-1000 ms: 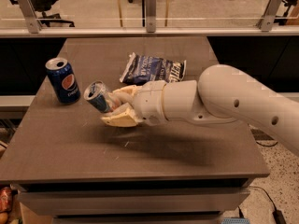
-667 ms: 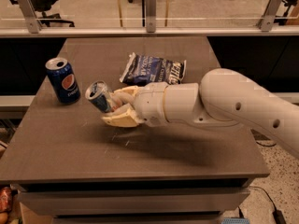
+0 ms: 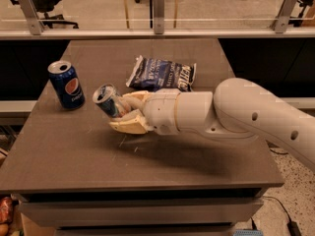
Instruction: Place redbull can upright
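The redbull can [image 3: 107,101] is a slim silver and blue can held tilted above the table, its silver top end pointing up and to the left. My gripper [image 3: 127,113] is shut on it, with cream fingers [image 3: 129,127] above and below the can's lower part. The white arm reaches in from the right across the table's middle. The can's lower end is hidden between the fingers.
A dark blue Pepsi can [image 3: 67,84] stands upright at the table's left. A dark blue and white chip bag [image 3: 161,73] lies behind the gripper. The brown table [image 3: 74,151] has its front edge near the bottom. A glass railing runs along the back.
The gripper and the held can have barely moved; the can's tilt looks about the same.
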Motion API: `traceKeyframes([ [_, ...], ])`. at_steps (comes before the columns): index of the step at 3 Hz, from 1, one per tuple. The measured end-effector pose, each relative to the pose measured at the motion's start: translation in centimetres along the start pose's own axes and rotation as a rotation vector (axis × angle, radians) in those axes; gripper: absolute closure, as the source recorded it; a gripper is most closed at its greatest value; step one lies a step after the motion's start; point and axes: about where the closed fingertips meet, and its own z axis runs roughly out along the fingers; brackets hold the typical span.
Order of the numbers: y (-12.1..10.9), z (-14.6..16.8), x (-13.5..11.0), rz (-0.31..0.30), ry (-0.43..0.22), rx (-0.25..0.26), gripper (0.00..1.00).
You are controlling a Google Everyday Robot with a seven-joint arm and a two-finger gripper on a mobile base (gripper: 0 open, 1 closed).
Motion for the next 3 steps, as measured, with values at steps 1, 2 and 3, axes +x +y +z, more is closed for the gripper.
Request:
traceKeyframes([
  [1,-0.23,-0.18,0.02,0.0,-0.015,0.016,1.0],
  [2,-0.46,-0.32,-0.04,-0.002,-0.024,0.027,1.0],
  [3,-0.53,-0.56,0.02,-0.002,-0.03,0.038,1.0],
])
